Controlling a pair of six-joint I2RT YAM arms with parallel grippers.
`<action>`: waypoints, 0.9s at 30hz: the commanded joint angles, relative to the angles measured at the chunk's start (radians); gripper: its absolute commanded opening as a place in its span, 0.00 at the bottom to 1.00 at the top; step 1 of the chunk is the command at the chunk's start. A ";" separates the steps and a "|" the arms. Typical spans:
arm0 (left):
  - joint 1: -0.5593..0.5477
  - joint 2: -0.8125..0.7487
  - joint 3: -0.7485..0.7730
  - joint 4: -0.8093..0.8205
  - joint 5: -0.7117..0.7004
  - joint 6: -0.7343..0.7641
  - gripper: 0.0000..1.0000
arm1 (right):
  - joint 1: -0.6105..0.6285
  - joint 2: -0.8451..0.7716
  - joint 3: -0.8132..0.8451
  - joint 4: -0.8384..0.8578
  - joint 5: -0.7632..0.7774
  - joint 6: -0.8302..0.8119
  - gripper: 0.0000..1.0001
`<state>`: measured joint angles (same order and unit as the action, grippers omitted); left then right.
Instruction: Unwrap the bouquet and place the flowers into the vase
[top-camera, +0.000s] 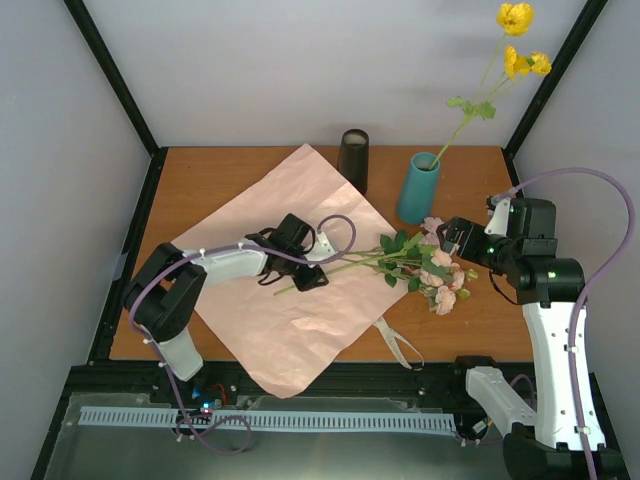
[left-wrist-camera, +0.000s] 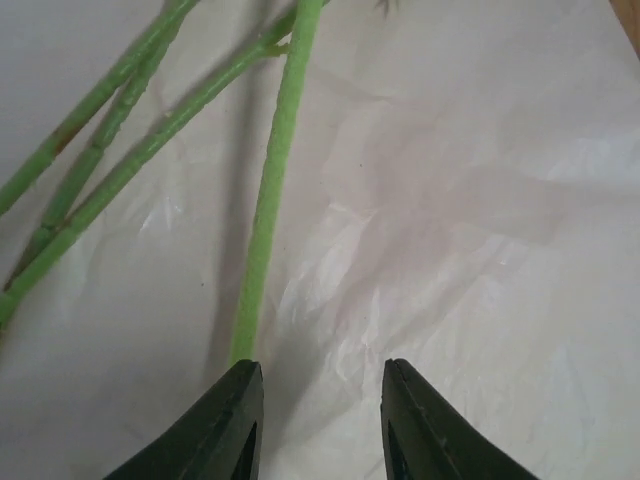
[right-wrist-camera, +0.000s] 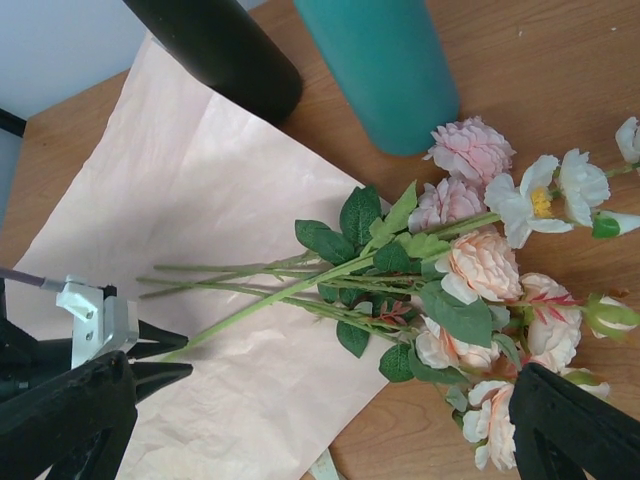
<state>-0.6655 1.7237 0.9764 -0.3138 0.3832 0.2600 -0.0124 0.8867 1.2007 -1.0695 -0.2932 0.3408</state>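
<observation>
Where green stems (left-wrist-camera: 270, 190) end, left claw (left-wrist-camera: 320, 365): slightly apart, only pink crinkled paper (left-wrist-camera: 450, 250) between.
Right claw (right-wrist-camera: 310, 420): wide apart above peach-pink roses (right-wrist-camera: 485, 265).

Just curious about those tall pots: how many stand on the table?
2. A black cylinder by the pink paper; a teal vase right of it, holding yellow flowers. None seems hidden.

The left arm (top-camera: 225, 262) stretches toward the middle of the top view. The left gripper (top-camera: 316, 274) points right, jaws parted only a little. At middle right, the right gripper (top-camera: 447, 238) points left, jaws spread wide.
</observation>
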 joint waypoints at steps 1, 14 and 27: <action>-0.012 0.002 0.018 0.004 0.007 -0.005 0.37 | 0.003 -0.012 -0.019 0.017 -0.016 0.009 1.00; -0.028 0.221 0.261 0.002 -0.027 -0.002 0.43 | 0.003 -0.027 -0.005 -0.019 -0.007 -0.012 1.00; -0.078 0.236 0.253 0.035 -0.052 -0.045 0.40 | 0.003 -0.033 -0.010 -0.023 -0.009 -0.008 1.00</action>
<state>-0.7383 1.9869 1.2263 -0.3103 0.3443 0.2337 -0.0124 0.8680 1.1893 -1.0771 -0.3027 0.3378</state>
